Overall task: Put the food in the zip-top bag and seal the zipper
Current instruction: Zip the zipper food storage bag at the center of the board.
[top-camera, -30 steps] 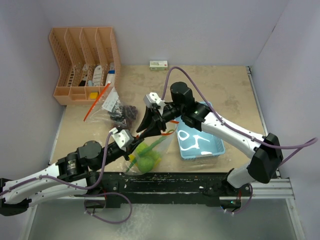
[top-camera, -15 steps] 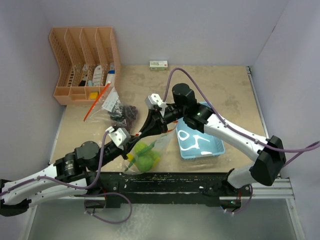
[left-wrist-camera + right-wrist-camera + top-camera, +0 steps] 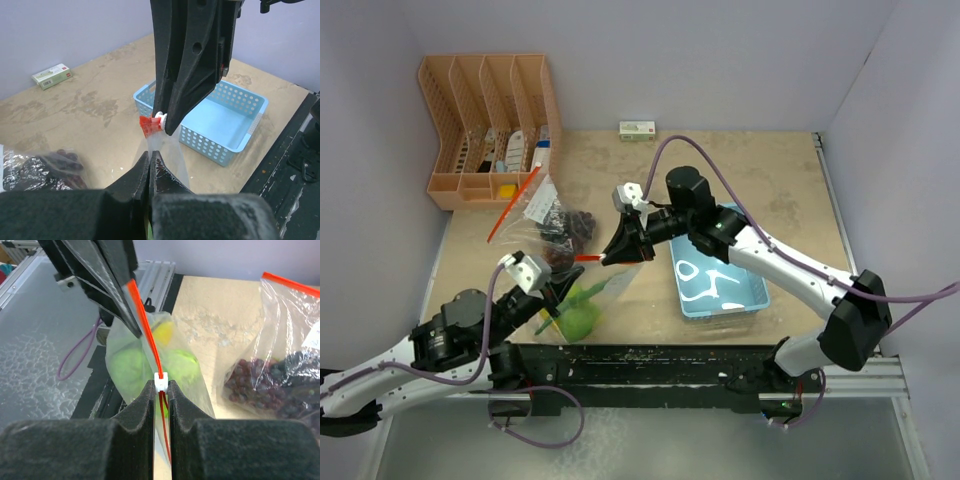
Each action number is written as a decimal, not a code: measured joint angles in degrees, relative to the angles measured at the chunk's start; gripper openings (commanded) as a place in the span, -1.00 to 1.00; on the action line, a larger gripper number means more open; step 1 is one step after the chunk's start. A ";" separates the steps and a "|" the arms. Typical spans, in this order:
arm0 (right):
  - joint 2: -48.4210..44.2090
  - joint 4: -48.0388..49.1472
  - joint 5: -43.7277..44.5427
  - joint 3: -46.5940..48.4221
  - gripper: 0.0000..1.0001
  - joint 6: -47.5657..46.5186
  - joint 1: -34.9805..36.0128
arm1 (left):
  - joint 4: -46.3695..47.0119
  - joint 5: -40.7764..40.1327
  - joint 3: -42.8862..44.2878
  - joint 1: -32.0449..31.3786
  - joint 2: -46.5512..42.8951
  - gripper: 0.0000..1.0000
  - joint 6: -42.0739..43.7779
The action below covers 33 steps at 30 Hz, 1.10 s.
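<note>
The left gripper (image 3: 150, 161) stayed clenched on the rim of the clear zip-top plastic bag (image 3: 588, 310) and had drawn back leftward over the last second, pulling its red zipper strip (image 3: 145, 322) taut. The right gripper (image 3: 161, 386), wider before, now pinched the white slider tab (image 3: 160, 381). Bumpy lime-green round fruits (image 3: 131, 365) and a yellow banana (image 3: 162, 332) sat inside the bag, near the light-blue plastic basket (image 3: 720, 290)
</note>
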 measured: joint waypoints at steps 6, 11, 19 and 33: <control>1.66 -0.26 -0.02 -0.57 -0.92 0.02 -2.29 | -0.90 -1.84 0.00 0.02 -2.10 -1.00 0.04; 1.77 -0.07 0.04 -2.32 -0.94 0.24 -5.05 | -1.27 -6.23 0.68 0.02 -4.85 -1.00 0.48; 1.64 0.55 1.14 -5.60 -0.95 0.35 -9.51 | -1.03 -16.24 4.50 0.00 -4.76 -1.00 3.56; 1.01 0.96 7.19 -6.93 0.33 2.40 -12.17 | 0.24 -22.49 7.80 -0.02 -5.55 -1.00 5.44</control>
